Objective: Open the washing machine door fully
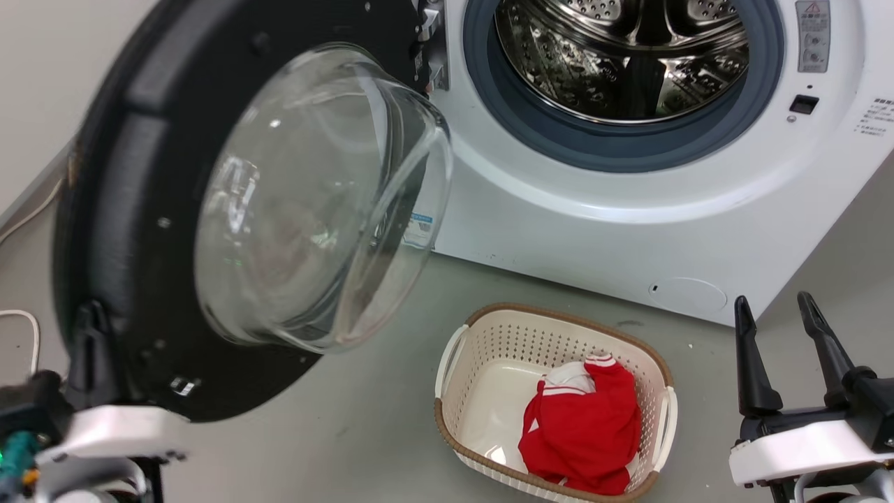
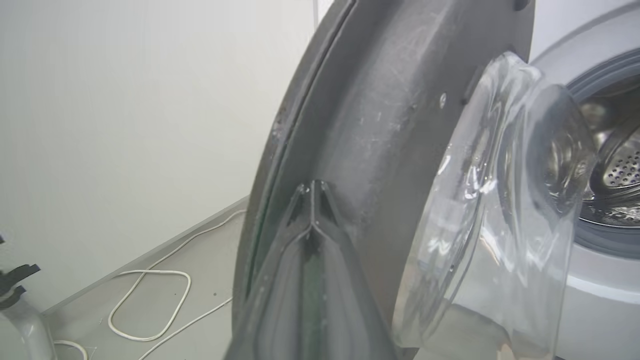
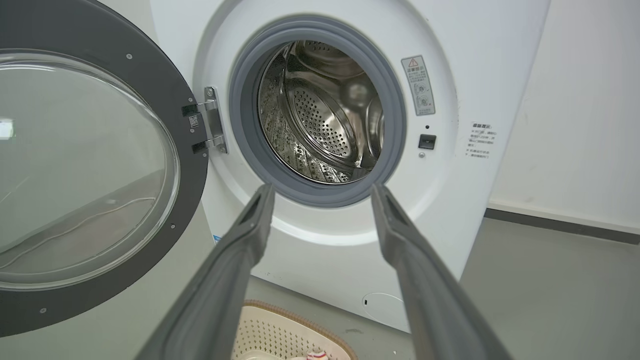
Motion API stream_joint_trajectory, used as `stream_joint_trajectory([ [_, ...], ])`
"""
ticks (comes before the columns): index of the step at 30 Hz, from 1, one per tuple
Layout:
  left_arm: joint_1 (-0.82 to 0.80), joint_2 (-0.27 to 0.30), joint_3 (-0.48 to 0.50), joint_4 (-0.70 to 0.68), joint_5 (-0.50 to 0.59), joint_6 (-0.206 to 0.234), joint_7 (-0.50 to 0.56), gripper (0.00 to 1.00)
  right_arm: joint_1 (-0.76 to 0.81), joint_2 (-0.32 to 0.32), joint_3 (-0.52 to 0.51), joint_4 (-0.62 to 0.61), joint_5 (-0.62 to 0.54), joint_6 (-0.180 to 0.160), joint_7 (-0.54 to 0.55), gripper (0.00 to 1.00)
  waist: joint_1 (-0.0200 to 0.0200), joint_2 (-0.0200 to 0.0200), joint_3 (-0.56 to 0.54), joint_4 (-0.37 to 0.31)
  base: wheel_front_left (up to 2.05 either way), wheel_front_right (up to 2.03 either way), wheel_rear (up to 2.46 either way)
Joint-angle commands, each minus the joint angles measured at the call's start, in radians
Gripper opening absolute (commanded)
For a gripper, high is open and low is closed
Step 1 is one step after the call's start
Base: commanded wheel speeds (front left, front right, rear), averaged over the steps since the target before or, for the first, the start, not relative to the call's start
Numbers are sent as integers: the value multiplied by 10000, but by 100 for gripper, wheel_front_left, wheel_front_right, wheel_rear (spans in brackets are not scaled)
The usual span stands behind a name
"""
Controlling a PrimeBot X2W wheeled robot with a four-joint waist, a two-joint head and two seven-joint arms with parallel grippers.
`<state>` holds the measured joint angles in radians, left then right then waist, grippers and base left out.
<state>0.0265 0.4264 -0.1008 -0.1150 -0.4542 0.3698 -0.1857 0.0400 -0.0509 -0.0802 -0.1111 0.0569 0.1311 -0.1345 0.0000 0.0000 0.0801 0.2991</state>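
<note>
My left gripper (image 2: pixel 312 192), fingers pinched together, leans on the lower rim of the washing machine door (image 1: pixel 119 209); my right gripper (image 1: pixel 772 302) hovers spread wide.

The washing machine door (image 1: pixel 133 209) stands directly ahead of the left jaws, whose tips sit at its inner face near the lower rim; contact cannot be judged. The door hangs from a hinge (image 3: pixel 212 120) on the washing machine (image 1: pixel 559 230), which lies ahead and to the right of those jaws. To their left a cable (image 2: pixel 150 300) lies on the floor (image 1: pixel 349 433) beside the wall (image 2: pixel 125 125). The right jaws sit well apart from the door, with the drum (image 3: pixel 320 115) ahead. A basket (image 1: pixel 454 349) rests on the floor left of the right jaws, before the machine, with a garment (image 1: pixel 587 433) inside.
</note>
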Motion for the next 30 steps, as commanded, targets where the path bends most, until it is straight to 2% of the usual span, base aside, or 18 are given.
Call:
stream_joint_trajectory([
  [1,-338,63,65,281,-97,-130,-45,0,-157,16,20,-76,-77,-7,23,100,0,0,124,-36,0,0,0],
  [7,-1184,337,417,1381,-392,-564,-218,0,-330,15,51,-130,-84,-7,101,100,0,0,451,-216,0,0,0],
  [14,-2066,1160,968,2642,-654,-1101,-307,0,-517,16,47,-147,-148,-7,167,100,0,0,844,-421,0,0,0],
  [25,-3185,2289,1192,4396,-1062,-2064,197,0,-779,16,-23,-183,-223,-7,190,100,0,0,1179,-556,0,0,0],
  [30,-3447,2465,1168,4971,-1164,-2353,167,0,-817,16,-24,-127,-232,-7,174,100,0,0,1181,-575,0,0,0],
])
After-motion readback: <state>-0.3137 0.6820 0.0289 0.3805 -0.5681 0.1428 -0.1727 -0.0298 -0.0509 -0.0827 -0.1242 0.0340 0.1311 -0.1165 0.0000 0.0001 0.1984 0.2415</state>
